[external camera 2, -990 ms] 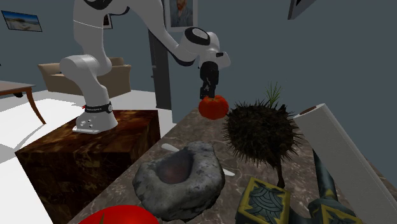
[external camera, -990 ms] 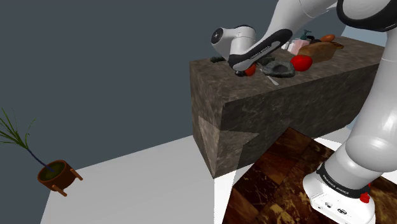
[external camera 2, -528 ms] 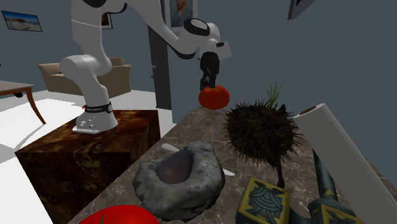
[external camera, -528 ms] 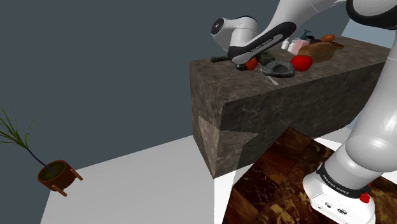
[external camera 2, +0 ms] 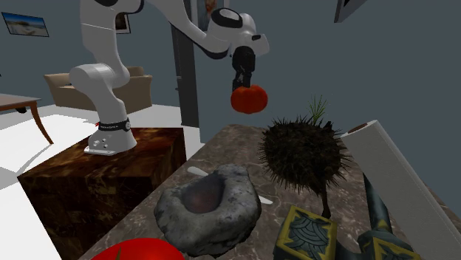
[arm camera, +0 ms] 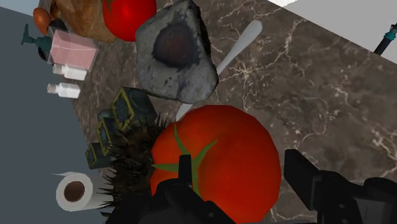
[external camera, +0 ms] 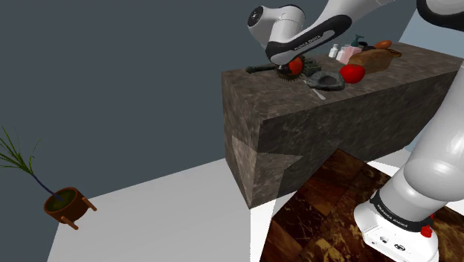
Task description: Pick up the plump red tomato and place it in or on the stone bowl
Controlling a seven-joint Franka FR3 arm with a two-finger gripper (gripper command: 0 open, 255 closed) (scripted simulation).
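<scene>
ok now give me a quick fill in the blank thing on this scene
1. The claw is shut on a red ____.
2. It holds that tomato ____ the counter, not resting on it.
3. The grey bowl has ____ in it.
4. A white ____ sticks out from under the bowl.
Missing words: tomato; above; nothing; spoon.

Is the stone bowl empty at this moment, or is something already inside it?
Empty. The stone bowl shows a bare dark hollow; the tomato hangs in the gripper, off the counter.
</scene>
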